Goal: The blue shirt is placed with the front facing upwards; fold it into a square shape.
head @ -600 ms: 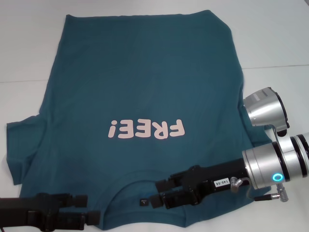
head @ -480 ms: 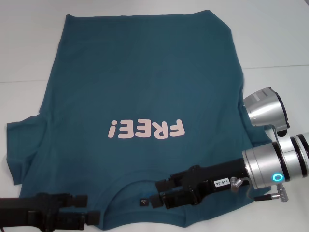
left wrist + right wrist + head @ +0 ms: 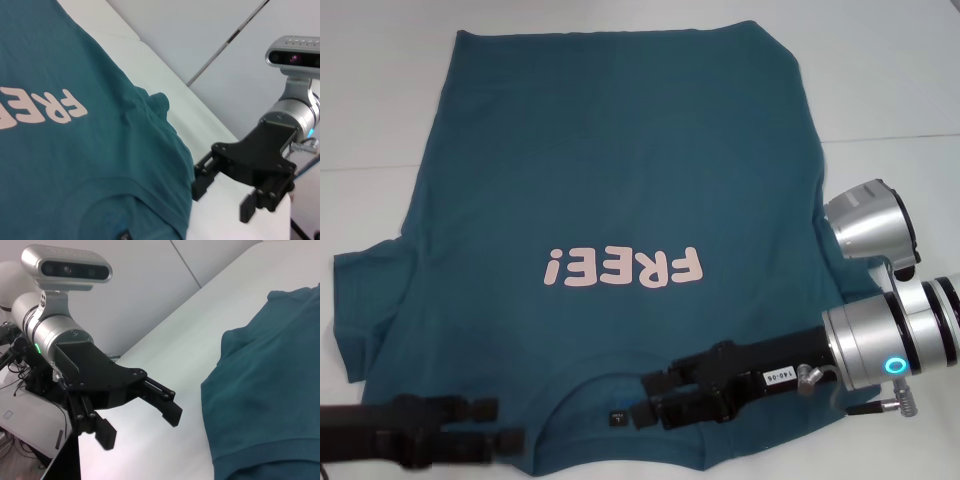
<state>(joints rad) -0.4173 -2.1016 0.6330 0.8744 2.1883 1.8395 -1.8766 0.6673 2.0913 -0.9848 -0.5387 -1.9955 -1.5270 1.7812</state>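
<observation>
The shirt (image 3: 610, 180) carries pale pink block lettering, "FREE!" (image 3: 623, 268), across its chest; in the head view the word reads upside down. In the left wrist view only part of it shows, "FRE" (image 3: 37, 106). A small dark neck label (image 3: 616, 419) inside the collar bears tiny pale marks too small to read. On the right gripper (image 3: 655, 395) sits a white sticker (image 3: 778, 378) with dark print that appears to read "140-08".

A dark teal-blue shirt (image 3: 610, 200) with pale pink "FREE!" lettering (image 3: 623, 268) lies on a white table (image 3: 880, 90), flanked by black grippers on silver arms.
</observation>
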